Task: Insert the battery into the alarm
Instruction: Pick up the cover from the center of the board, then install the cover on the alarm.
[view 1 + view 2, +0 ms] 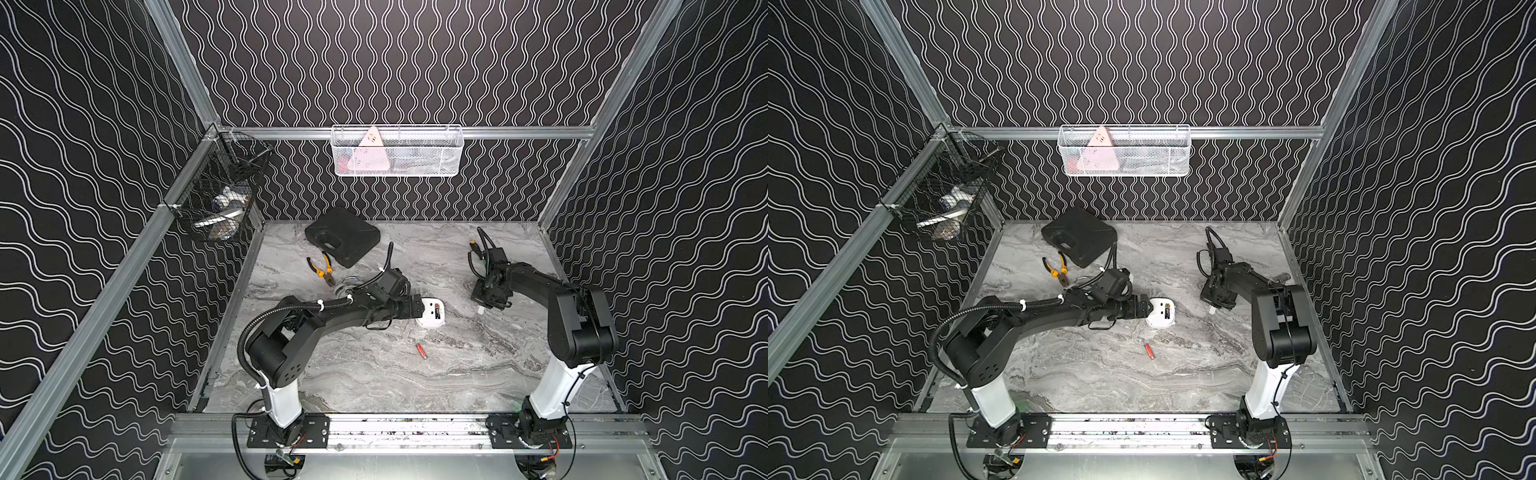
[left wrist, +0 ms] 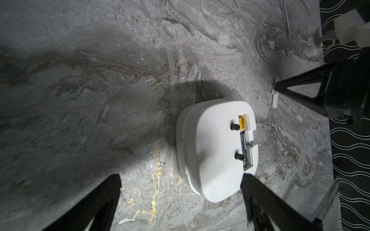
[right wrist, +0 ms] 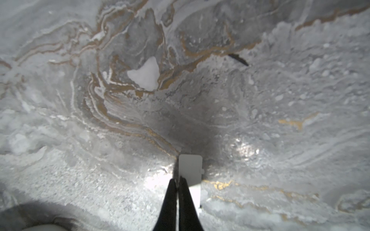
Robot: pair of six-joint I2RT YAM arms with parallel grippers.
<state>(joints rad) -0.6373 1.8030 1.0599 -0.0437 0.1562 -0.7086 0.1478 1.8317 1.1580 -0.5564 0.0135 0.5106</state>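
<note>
Tabletop [image 1: 415, 374]: grey marbled slab, brownish-gold veins.

Back, toward my left: black case [image 1: 343, 236], lying flat.

Just beside the case, on its near side: yellow-handled pliers [image 1: 322, 270], flat, handles spread.

Centre: white alarm [image 1: 432, 315], slot side facing up, slot uncovered.

Nearer front edge, apart from alarm: red battery [image 1: 421, 351], on its side, alone on bare marble.

Toward my right, apart from alarm: small white cover [image 3: 190, 170], flat on surface.

Battery and cover well apart.
</note>
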